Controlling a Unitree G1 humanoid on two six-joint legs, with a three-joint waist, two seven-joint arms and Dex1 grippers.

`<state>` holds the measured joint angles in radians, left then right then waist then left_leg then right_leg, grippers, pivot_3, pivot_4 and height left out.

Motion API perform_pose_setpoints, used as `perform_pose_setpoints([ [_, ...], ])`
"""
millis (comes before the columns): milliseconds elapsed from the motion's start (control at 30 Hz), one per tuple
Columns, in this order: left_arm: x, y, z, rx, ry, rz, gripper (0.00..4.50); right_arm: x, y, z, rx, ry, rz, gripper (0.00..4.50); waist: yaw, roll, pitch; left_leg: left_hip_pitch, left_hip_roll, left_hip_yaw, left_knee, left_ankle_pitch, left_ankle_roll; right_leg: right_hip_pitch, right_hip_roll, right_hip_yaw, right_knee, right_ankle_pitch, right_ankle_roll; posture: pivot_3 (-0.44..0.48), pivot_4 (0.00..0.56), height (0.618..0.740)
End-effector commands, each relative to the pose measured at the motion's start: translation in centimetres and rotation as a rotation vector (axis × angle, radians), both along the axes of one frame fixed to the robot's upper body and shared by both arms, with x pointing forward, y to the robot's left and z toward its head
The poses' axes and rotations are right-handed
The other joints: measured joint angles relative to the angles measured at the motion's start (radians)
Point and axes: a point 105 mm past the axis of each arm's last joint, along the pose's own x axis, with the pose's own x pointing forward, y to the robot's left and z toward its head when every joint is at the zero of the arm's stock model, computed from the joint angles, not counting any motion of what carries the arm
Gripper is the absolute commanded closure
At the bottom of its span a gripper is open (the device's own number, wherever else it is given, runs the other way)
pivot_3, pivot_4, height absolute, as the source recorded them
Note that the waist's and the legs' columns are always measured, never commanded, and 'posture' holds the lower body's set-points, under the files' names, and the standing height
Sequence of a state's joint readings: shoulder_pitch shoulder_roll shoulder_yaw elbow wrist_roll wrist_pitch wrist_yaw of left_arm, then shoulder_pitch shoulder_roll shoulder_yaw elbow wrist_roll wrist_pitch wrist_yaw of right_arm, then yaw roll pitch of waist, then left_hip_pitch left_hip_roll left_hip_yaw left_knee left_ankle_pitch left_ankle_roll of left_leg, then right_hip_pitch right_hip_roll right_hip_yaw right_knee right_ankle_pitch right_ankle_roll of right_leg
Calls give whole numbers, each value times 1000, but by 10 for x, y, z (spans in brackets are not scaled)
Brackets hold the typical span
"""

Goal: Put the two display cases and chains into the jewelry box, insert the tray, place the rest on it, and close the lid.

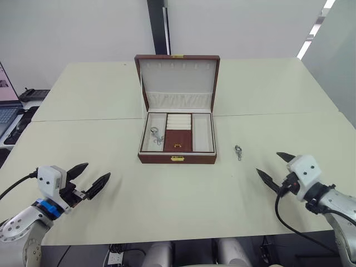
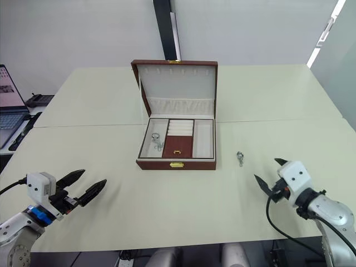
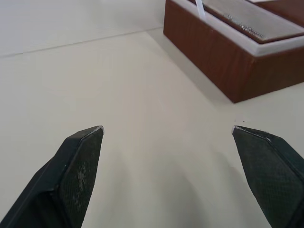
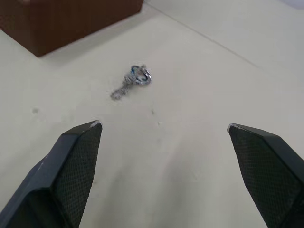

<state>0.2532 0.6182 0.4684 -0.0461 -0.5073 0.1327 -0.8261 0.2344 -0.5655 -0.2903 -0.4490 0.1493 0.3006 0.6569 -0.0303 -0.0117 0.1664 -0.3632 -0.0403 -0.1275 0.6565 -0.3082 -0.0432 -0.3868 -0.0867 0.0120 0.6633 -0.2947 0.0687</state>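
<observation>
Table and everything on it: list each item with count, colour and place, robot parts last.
table: one, pale cream, with a seam running across under the box.
jewelry box: one, reddish-brown with white lining, table centre, lid standing open.
tray: one, white compartments, seated inside the box.
small brown case: one, reddish-brown with a gold clasp, middle compartment of the tray.
chain in the box: one, silver, left compartment.
loose chain: one, silver with a ring, on the table right of the box.
laptop: one, dark, beyond the table's left edge.
left gripper: one, black jaws open, above the near-left table.
right gripper: one, black jaws open, near-right, short of the loose chain.
</observation>
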Motion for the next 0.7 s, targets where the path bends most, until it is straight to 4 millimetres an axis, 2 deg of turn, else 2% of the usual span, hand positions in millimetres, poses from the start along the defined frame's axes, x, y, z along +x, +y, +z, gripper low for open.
perform_pose_setpoints([
  [33, -2, 4, 4, 32, -20, 25, 0, -3, -19, 6, -9, -58, -70, 10, 1, 0, 0, 0, 0, 0, 0, 0, 0, 0, 0, 0, 0, 0, 0, 0, 150, 740],
  [133, -6, 2, 3, 11, -18, 4, 0, -6, -28, 2, -21, -54, -96, 10, 2, 0, 0, 0, 0, 0, 0, 0, 0, 0, 0, 0, 0, 0, 0, 0, 150, 740],
  [367, -8, -6, 6, 10, -26, -89, 0, -7, -30, 1, -26, -56, -106, 10, 2, 0, 0, 0, 0, 0, 0, 0, 0, 1, 0, 0, 0, 0, 0, 0, 150, 740],
  [600, -11, -32, 16, 21, -45, -289, 0, -6, -31, 1, -53, -62, -110, 10, 1, 0, 0, 0, 0, 0, 0, 0, 0, 1, 0, 0, 0, 0, 0, 0, 150, 740],
  [700, -14, -56, 25, 18, -53, -438, 0, -7, -30, 0, -58, -62, -106, 10, 1, 0, 0, 0, 0, 0, 0, 0, 0, 1, 0, 0, 0, 0, 0, 0, 150, 740],
])
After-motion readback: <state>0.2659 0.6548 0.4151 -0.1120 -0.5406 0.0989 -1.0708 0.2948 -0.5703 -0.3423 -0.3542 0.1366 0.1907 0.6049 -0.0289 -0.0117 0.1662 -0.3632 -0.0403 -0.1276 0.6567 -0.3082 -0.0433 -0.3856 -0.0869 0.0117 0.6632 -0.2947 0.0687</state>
